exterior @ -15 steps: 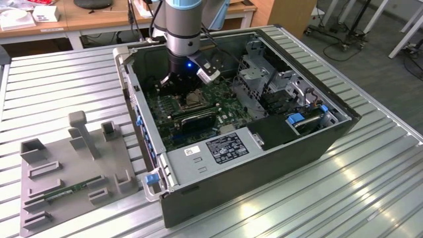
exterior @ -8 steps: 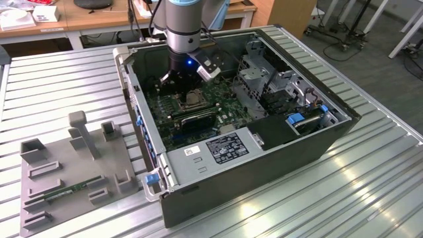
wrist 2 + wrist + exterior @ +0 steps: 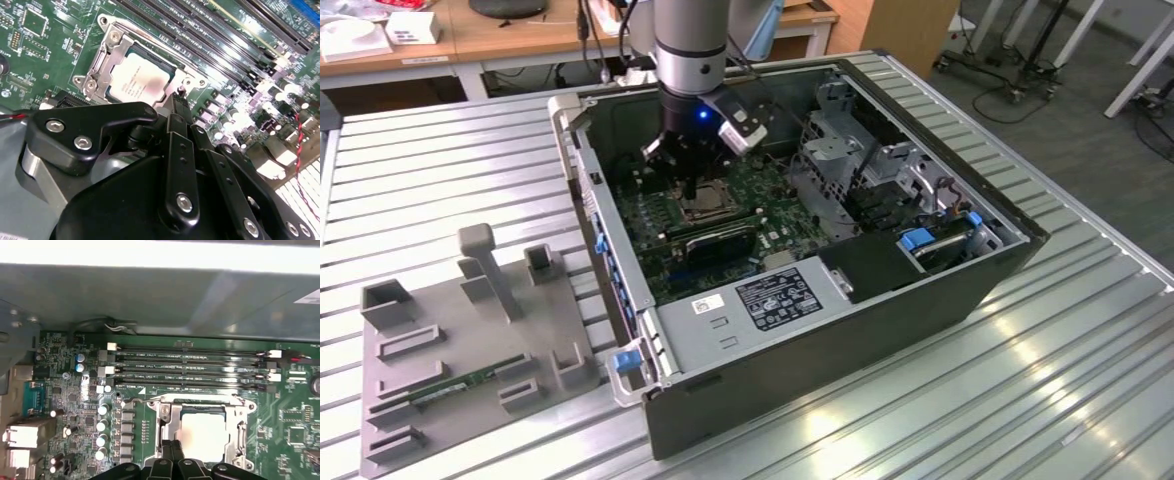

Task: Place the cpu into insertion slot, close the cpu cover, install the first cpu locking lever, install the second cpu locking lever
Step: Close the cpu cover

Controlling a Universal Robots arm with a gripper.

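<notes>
Hovering at the edge of the cpu cover (image 3: 102, 60), the gripper (image 3: 178, 97) is seen with its fingers (image 3: 176, 117) pressed together — the cpu (image 3: 137, 80) (silvery face up) is seated in the insertion slot (image 3: 707, 204), framed by the lowered cover, inside the open computer case (image 3: 854, 345).

Arm (image 3: 687, 45): is reaching down into the open computer case (image 3: 854, 345), with its gripper (image 3: 690, 188) hanging right over the insertion slot (image 3: 710, 208).
Motherboard (image 3: 767, 190): is lying flat inside the case.
Case: is lying on its side on the slatted metal table (image 3: 1067, 400).
Grey fixture tray (image 3: 400, 425): is sitting at the exterior view's left, beside the case, and is carrying a green memory stick (image 3: 454, 386).
</notes>
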